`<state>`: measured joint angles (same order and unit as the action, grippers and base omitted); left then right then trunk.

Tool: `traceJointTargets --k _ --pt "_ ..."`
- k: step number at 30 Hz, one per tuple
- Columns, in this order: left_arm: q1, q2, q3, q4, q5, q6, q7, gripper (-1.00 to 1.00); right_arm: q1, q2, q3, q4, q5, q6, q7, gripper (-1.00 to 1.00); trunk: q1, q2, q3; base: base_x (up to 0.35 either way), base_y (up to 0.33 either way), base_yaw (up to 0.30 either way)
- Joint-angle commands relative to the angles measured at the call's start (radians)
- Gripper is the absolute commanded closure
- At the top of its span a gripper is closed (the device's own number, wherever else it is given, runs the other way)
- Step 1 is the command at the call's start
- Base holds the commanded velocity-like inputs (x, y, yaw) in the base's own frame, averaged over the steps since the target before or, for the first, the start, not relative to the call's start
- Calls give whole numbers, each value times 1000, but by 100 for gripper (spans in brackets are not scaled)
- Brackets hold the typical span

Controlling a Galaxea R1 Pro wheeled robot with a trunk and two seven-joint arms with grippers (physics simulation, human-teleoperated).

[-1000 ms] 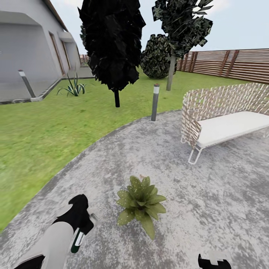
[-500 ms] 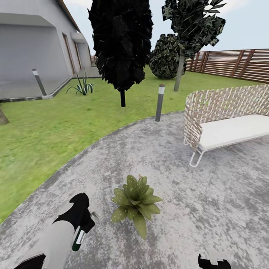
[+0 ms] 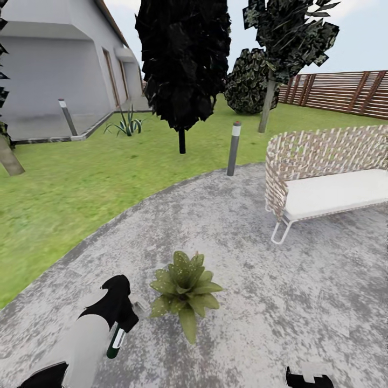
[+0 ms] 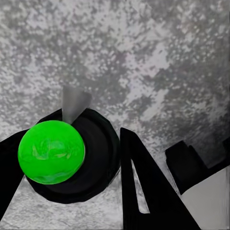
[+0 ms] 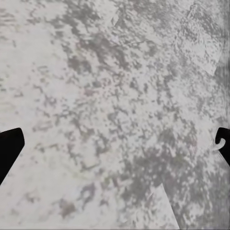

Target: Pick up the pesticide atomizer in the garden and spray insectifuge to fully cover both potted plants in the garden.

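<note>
A home garden. Green lawn (image 3: 70, 183) around a mottled stone patio (image 3: 280, 280), wicker sofa (image 3: 323, 172), slatted fence (image 3: 345, 91), house wall (image 3: 48, 70).

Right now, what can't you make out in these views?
- Pesticide atomizer, head view: upper part hidden inside the left hand; nozzle direction unclear.
- Left wrist view: a green-topped black round part fills the foreground; cannot tell what it belongs to.
- Right hand, head view: cut off by the bottom edge.
- Potted plant: pot hidden under leaves; pale specks too small to identify as spray.
- Wicker sofa: cut by right edge.
</note>
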<state>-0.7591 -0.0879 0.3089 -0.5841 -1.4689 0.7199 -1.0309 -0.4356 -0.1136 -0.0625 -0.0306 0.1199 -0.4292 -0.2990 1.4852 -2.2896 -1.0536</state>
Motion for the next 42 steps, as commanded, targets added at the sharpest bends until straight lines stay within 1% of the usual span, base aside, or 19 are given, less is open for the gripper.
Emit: traceJointTargets --k 1,4,6,10,18,22,26,37,42 --pt "-5 -3 7 -2 -9 5 -16 100 -1 0 -7 1 11 -2 -3 -100 0 0 -1 0 -272 0" --pt "-16 -5 6 -2 -12 4 -52 100 -1 1 -7 -1 9 -2 -5 -100 0 0 -1 0 -272 0" --pt "-18 -6 5 -2 -13 4 -58 100 -1 4 -7 -1 9 -2 -6 -100 0 0 -1 0 -273 0" --pt "-19 -6 5 -2 -13 5 -61 100 -1 8 -8 -2 8 -2 -7 -100 0 0 -1 0 -273 61" --pt "-15 -4 6 -2 -13 6 -61 100 -1 9 -10 -2 7 -2 -8 -100 0 0 -1 0 -273 254" --pt "-12 -3 4 -2 -12 46 -61 100 -1 9 -10 -3 7 -3 -6 -100 0 0 -1 21 -248 73" --pt "-5 1 2 -2 -11 50 -61 100 -1 9 -9 -2 7 -3 -8 -100 0 0 -1 16 -32 60" --pt "-1 0 0 -2 -11 50 -60 100 -1 9 -10 -2 7 -3 -8 -100 0 0 -1 0 0 272" --pt "0 6 -2 -2 -11 47 -56 100 -1 9 -10 -2 7 -3 -8 -100 0 0 -1 0 0 278"
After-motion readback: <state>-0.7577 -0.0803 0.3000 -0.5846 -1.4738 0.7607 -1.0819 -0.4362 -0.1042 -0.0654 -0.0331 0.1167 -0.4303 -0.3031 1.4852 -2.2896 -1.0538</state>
